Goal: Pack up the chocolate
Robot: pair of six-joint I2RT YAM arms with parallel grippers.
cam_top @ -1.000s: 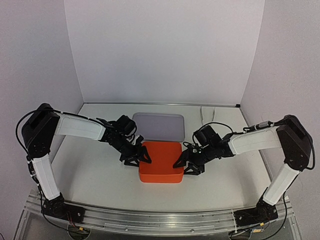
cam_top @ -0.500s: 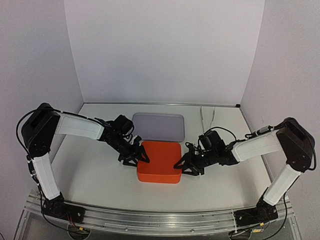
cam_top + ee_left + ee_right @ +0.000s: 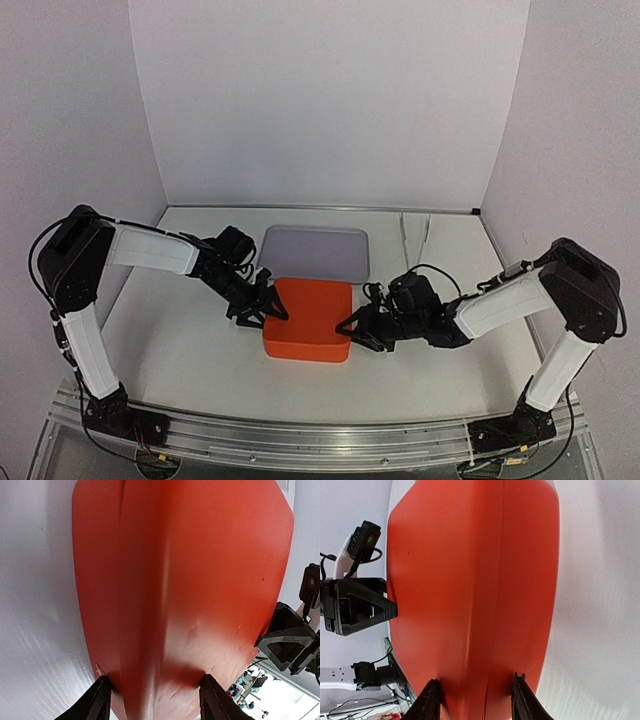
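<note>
Over the last second the orange box (image 3: pixel 308 318) has shifted to my left across the desk (image 3: pixel 180 350), and both arms have gone with it. The right arm now reaches further in and sits lower. The left end effector (image 3: pixel 262 308) is clenched on the box's left edge and the right end effector (image 3: pixel 352 328) on its right edge. In each wrist view the two fingers pinch a rim of the box between them. I can't tell whether the box is lifted or sliding.

I see no chocolate in any view. If the pieces are in the box they are hidden by its closed top, so I judge this as shifting a closed box, not loading it.

A grey tray (image 3: pixel 315 250) lies just behind the box, close to it, though whether they touch I can't say. The desk is matte white, boxed in by plain white walls (image 3: pixel 330 100), with an aluminium rail (image 3: pixel 320 440) along the near edge carrying the arm bases.
</note>
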